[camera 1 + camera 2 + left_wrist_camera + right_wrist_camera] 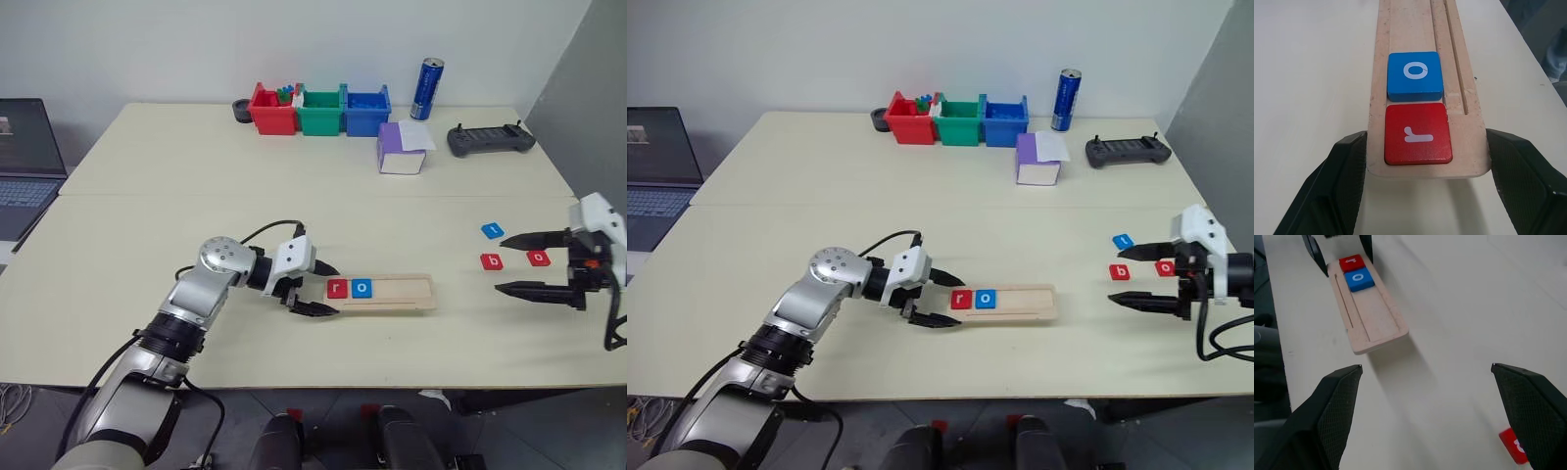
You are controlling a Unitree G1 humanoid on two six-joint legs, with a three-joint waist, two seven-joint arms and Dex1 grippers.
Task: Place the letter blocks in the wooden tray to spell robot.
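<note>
The wooden tray (407,292) is held up off the table in front of me. A red "r" block (337,288) and a blue "o" block (362,288) sit side by side at its left end. My left gripper (1426,136) is shut on that end of the wooden tray, one finger against each long side. Three loose letter blocks lie to the right: a blue one (492,230), a red "b" (492,261) and a red "o" (538,258). My right gripper (526,263) hovers open beside them, holding nothing.
Red (271,110), green (320,111) and blue (366,111) bins line the back of the table, next to a blue can (427,89). A purple-and-white box (402,149) and a black controller (491,139) sit nearer. A laptop (27,166) is at the left.
</note>
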